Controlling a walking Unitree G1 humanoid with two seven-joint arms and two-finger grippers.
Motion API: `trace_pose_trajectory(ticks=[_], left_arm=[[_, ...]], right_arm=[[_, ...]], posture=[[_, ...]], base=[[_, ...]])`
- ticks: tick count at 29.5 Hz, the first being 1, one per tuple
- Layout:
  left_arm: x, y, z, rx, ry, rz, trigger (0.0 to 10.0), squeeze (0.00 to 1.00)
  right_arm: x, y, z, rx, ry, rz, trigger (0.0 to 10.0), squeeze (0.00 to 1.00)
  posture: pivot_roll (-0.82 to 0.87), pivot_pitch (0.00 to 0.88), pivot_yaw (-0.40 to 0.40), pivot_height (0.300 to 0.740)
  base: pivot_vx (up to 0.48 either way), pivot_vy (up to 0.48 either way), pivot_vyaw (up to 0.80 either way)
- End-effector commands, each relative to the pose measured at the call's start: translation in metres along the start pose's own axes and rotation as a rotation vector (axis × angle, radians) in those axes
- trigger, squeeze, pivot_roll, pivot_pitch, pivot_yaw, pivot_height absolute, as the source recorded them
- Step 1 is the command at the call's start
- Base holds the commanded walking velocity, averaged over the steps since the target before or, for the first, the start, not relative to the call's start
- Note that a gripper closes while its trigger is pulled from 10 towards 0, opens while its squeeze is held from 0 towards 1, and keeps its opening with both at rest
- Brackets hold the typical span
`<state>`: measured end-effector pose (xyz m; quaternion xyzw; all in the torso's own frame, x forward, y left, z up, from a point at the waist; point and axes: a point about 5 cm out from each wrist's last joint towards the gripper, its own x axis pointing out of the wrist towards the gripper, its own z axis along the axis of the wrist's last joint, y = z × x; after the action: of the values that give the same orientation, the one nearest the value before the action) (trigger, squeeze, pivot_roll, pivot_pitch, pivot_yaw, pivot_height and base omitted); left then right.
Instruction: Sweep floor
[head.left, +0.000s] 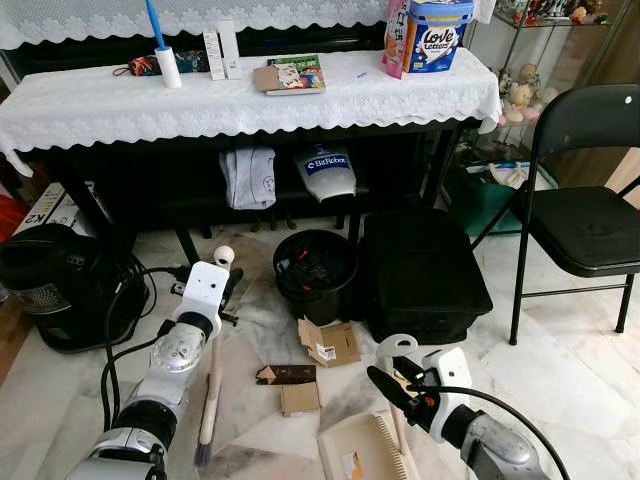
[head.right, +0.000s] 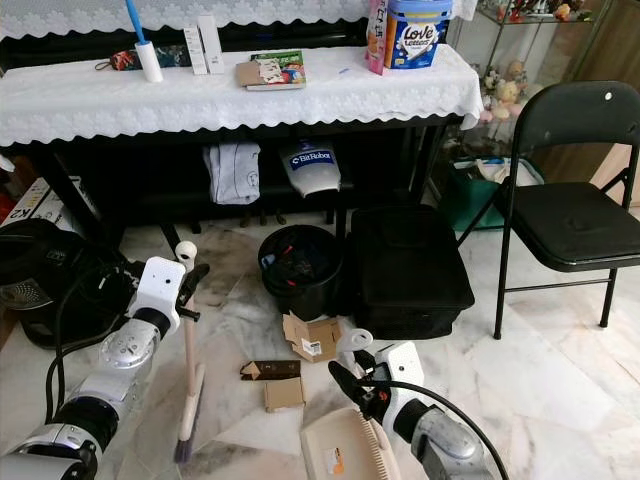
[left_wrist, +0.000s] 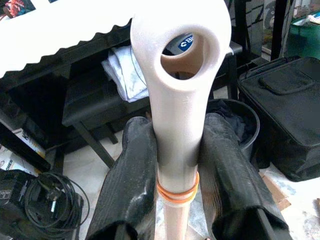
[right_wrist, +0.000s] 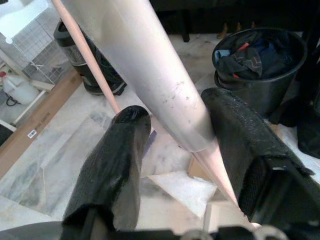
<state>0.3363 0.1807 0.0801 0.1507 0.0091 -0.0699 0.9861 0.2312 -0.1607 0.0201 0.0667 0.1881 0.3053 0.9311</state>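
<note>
Left wrist view shows the left gripper (left_wrist: 177, 185) clamping the broom handle (left_wrist: 177, 100), the right gripper (right_wrist: 175, 150) clasping the dustpan handle (right_wrist: 145, 70); short strokes should nudge cardboard scraps (head.left: 300, 385) panward.

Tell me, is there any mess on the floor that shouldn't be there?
Yes. Torn cardboard scraps and a small brown box lie loose on the marble floor beside the black bin. The left gripper holds the broom; the right gripper holds the dustpan.
</note>
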Motion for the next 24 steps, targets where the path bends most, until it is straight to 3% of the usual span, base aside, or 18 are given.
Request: trace_pose_trajectory(ticks=[1, 16, 24], left_arm=[[0.004, 0.001, 0.009, 0.004, -0.031, 0.005, 10.0, 0.00], [0.004, 0.002, 0.007, -0.008, -0.021, 0.011, 10.0, 0.00], [0.004, 0.000, 0.007, -0.011, -0.023, -0.002, 10.0, 0.00]], right_arm=[[-0.001, 0.004, 0.002, 0.005, -0.009, 0.035, 0.0, 0.00], [0.001, 0.004, 0.002, -0.004, 0.007, 0.023, 0.0, 0.00], [0.003, -0.015, 0.013, -0.080, -0.061, -0.184, 0.0, 0.00]], posture=[[-0.13, 0.006, 0.053, 0.740], [-0.13, 0.006, 0.052, 0.740], [-0.13, 0.002, 0.053, 0.740]], base=[[0.000, 0.000, 0.00], [0.000, 0.000, 0.00], [0.000, 0.000, 0.00]])
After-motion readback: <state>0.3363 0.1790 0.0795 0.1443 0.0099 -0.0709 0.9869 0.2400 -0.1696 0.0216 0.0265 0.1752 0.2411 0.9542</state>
